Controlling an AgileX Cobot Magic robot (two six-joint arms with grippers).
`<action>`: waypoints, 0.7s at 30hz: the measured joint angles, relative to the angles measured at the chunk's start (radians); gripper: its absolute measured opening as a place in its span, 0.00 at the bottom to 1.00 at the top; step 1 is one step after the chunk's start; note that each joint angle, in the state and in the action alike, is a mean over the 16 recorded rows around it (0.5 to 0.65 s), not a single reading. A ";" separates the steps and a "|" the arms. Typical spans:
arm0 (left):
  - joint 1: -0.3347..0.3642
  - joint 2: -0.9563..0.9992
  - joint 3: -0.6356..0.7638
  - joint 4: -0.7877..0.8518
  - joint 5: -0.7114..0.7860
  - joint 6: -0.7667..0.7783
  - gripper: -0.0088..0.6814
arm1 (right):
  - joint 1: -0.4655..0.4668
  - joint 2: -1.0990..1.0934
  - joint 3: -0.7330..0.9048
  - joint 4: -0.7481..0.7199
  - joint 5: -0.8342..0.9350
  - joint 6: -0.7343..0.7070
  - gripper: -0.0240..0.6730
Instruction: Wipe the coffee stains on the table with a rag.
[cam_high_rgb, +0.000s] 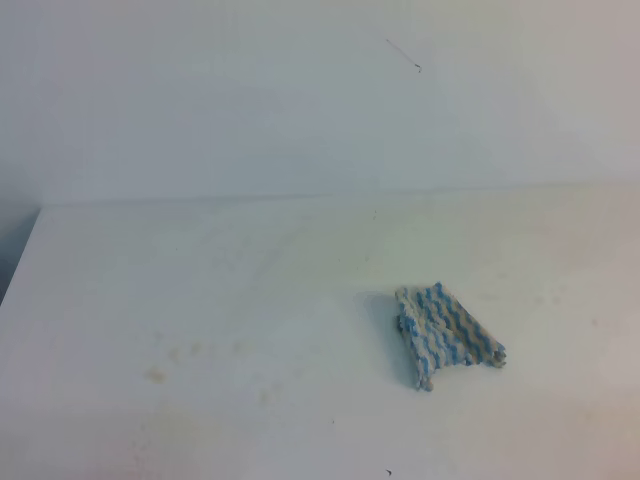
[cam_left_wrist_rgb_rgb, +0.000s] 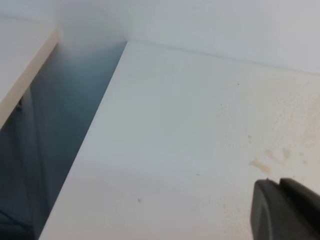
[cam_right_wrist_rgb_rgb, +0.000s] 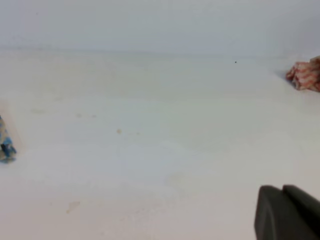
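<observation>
The rag (cam_high_rgb: 446, 336), blue and white zigzag cloth, lies crumpled on the white table (cam_high_rgb: 300, 250) right of centre. The coffee stains (cam_high_rgb: 157, 375) show as faint tan blots at the front left, well apart from the rag. No gripper shows in the exterior high view. In the left wrist view the stains (cam_left_wrist_rgb_rgb: 260, 165) lie just beyond my left gripper (cam_left_wrist_rgb_rgb: 279, 185), whose black fingers sit together with nothing between them. In the right wrist view my right gripper (cam_right_wrist_rgb_rgb: 281, 190) is shut and empty, and only the rag's edge (cam_right_wrist_rgb_rgb: 5, 142) peeks in at the far left.
The table's left edge (cam_left_wrist_rgb_rgb: 100, 120) drops to a dark gap beside another white surface (cam_left_wrist_rgb_rgb: 25, 60). A crumpled reddish striped cloth (cam_right_wrist_rgb_rgb: 305, 75) lies on the table at the far right. A pale wall (cam_high_rgb: 300, 90) rises behind the table.
</observation>
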 joint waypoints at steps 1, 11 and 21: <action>0.000 0.000 0.000 0.000 0.000 0.000 0.01 | 0.000 0.000 0.000 0.000 0.000 0.000 0.03; 0.000 0.000 0.000 0.000 0.000 0.000 0.01 | 0.000 0.003 -0.002 0.000 0.000 0.001 0.03; 0.000 0.002 0.000 0.000 0.000 0.000 0.01 | 0.000 0.001 -0.003 0.000 0.000 0.001 0.03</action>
